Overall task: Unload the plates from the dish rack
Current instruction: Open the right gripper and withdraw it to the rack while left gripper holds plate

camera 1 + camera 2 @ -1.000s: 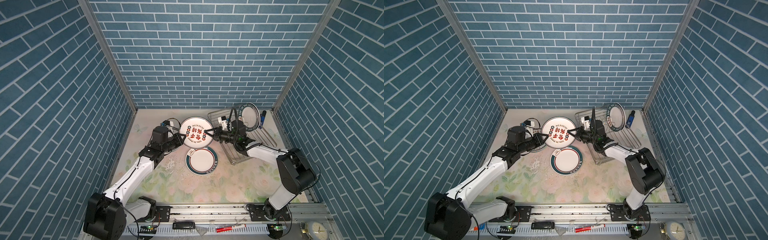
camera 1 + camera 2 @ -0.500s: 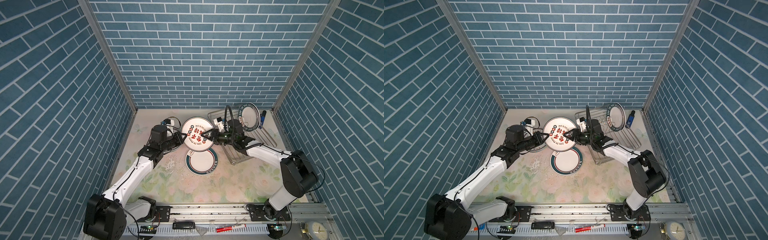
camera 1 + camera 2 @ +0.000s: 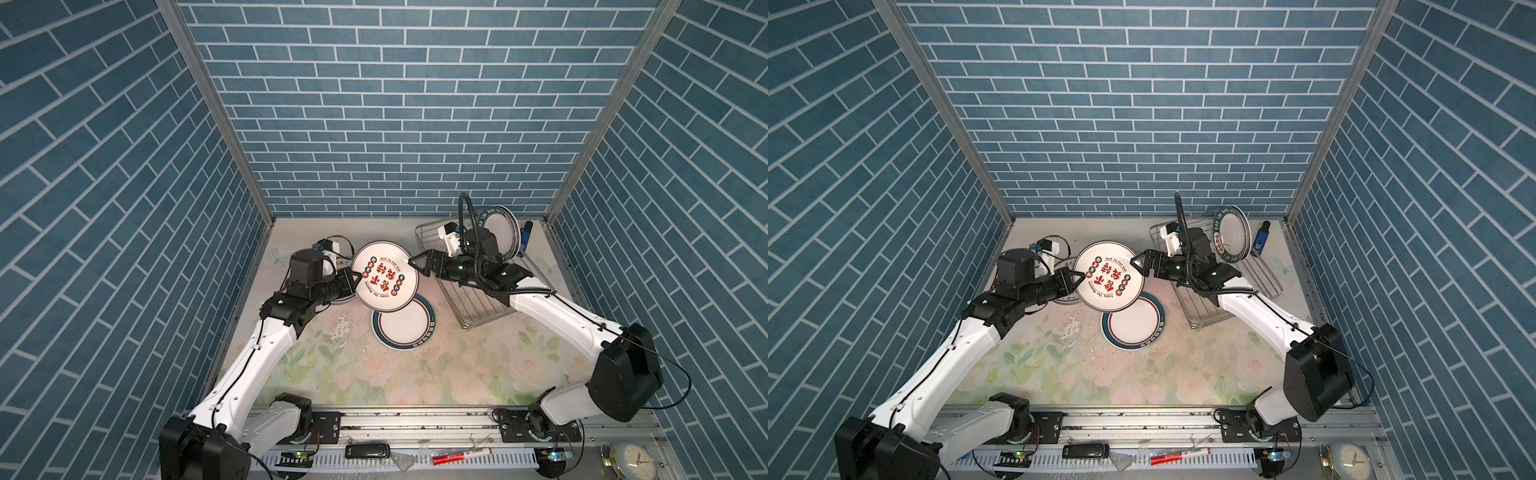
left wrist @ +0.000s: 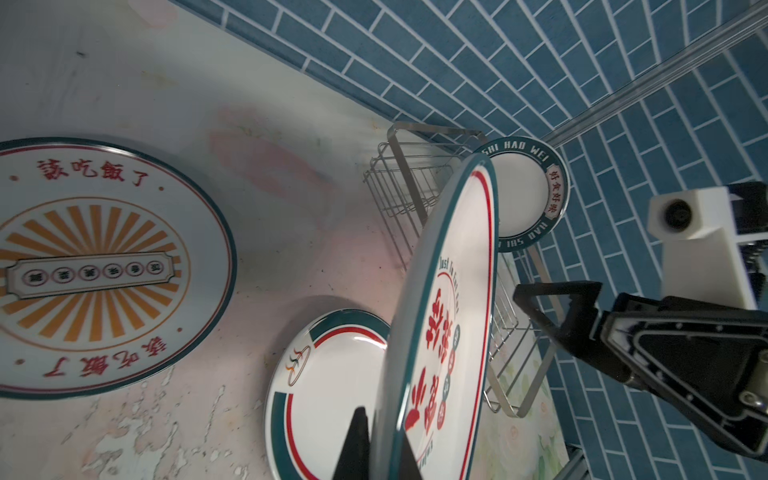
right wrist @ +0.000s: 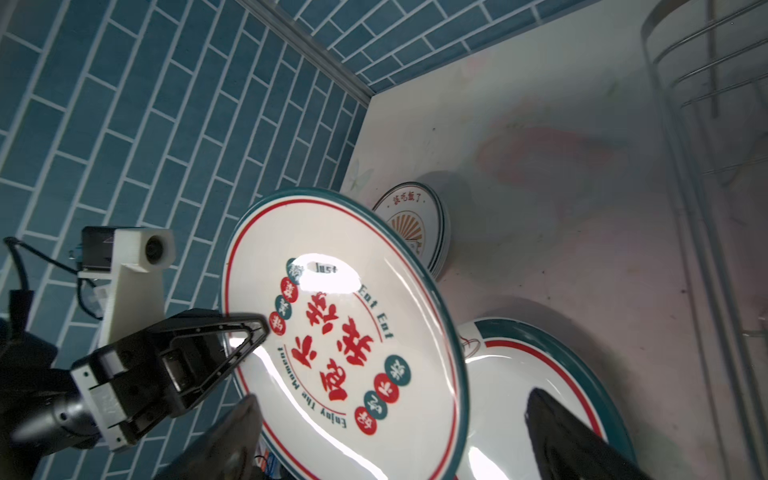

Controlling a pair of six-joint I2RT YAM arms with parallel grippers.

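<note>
A plate with red Chinese characters (image 3: 384,276) (image 3: 1108,276) hangs tilted above the table. My left gripper (image 3: 353,279) (image 4: 384,440) is shut on its left rim. My right gripper (image 3: 417,266) (image 5: 392,397) stands open at the opposite rim, its fingers apart on either side of the edge. Below it a teal-banded plate (image 3: 405,328) (image 5: 519,374) lies flat. A stack of sunburst plates (image 4: 95,266) (image 5: 415,224) lies under my left arm. The wire dish rack (image 3: 482,311) (image 3: 1208,311) at the back right holds one upright teal-lettered plate (image 3: 500,232) (image 4: 523,195).
A small blue object (image 3: 525,237) stands right of the rack by the side wall. Blue brick walls close in the back and both sides. The flowered tabletop (image 3: 415,374) stretches toward the front rail.
My right gripper has opened and let go of the red-character plate's rim. The left gripper has closed tight on the other rim, and the plate has shifted slightly left and down.
</note>
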